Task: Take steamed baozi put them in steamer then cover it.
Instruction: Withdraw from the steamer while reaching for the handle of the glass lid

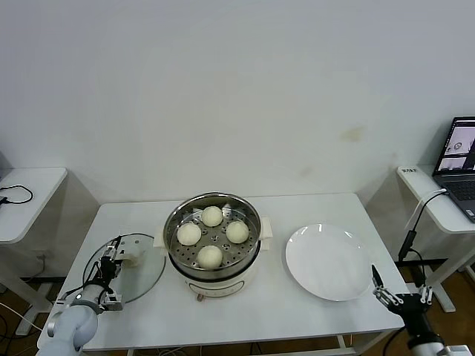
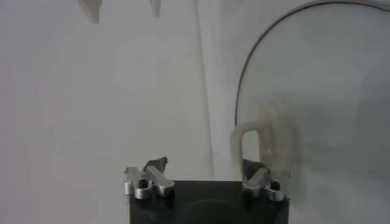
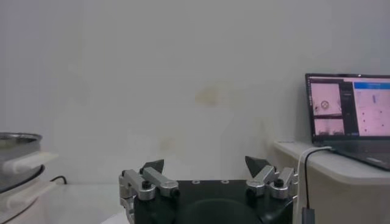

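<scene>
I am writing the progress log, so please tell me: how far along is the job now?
Done: all four steamed baozi sit on the tray in the steamer, and the white plate holds nothing. In hand: the left gripper, open, is at the cover's handle. Left: grasp the cover and place it on the steamer. The right gripper waits open beside the plate.

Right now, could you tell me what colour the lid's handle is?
Cream-white; the lid handle shows best in the head view.

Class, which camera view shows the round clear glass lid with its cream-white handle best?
The head view: the round clear glass lid lies whole on the white table, left of the steel steamer pot, the left gripper at its handle. The left wrist view shows only its rim and blurred handle, close up. The right wrist view shows none of it.
</scene>
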### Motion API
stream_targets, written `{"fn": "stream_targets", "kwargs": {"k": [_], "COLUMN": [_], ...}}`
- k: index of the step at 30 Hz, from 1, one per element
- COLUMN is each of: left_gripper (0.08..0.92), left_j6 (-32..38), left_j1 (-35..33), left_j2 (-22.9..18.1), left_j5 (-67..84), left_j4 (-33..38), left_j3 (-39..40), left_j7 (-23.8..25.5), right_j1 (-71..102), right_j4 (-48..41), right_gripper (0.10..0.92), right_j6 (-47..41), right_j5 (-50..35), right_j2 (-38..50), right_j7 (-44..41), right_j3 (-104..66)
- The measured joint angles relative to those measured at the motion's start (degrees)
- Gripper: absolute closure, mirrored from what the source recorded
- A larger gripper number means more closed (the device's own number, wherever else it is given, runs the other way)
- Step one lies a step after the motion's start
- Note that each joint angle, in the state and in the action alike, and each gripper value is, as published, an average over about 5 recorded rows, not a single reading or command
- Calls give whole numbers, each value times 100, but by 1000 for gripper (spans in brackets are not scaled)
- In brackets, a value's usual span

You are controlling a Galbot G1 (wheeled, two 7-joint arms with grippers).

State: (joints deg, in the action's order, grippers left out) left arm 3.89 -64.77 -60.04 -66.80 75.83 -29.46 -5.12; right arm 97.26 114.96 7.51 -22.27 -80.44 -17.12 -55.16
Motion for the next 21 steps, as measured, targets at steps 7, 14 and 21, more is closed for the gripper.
{"fn": "stream_targets", "kwargs": {"k": [7, 14, 21], "left_gripper": [623, 821, 870], "left_j6": [43, 46, -79], "left_j1": [23, -108, -420], "left_j2": [-14, 10, 55], "left_j5": [22, 127, 165], "left_j4": [-72, 79, 590], "left_j3": [-26, -142, -376], "left_j7": [-69, -245, -379], "right_j1": [-21, -65, -88], "right_j4": [-10, -13, -35], "right_gripper": [203, 203, 203], "right_j6": [-14, -39, -39], "right_j5": [1, 9, 24], "right_j2": [-5, 19, 72], "right_j7": [-14, -16, -25], "right_j3": [37, 81, 132]}}
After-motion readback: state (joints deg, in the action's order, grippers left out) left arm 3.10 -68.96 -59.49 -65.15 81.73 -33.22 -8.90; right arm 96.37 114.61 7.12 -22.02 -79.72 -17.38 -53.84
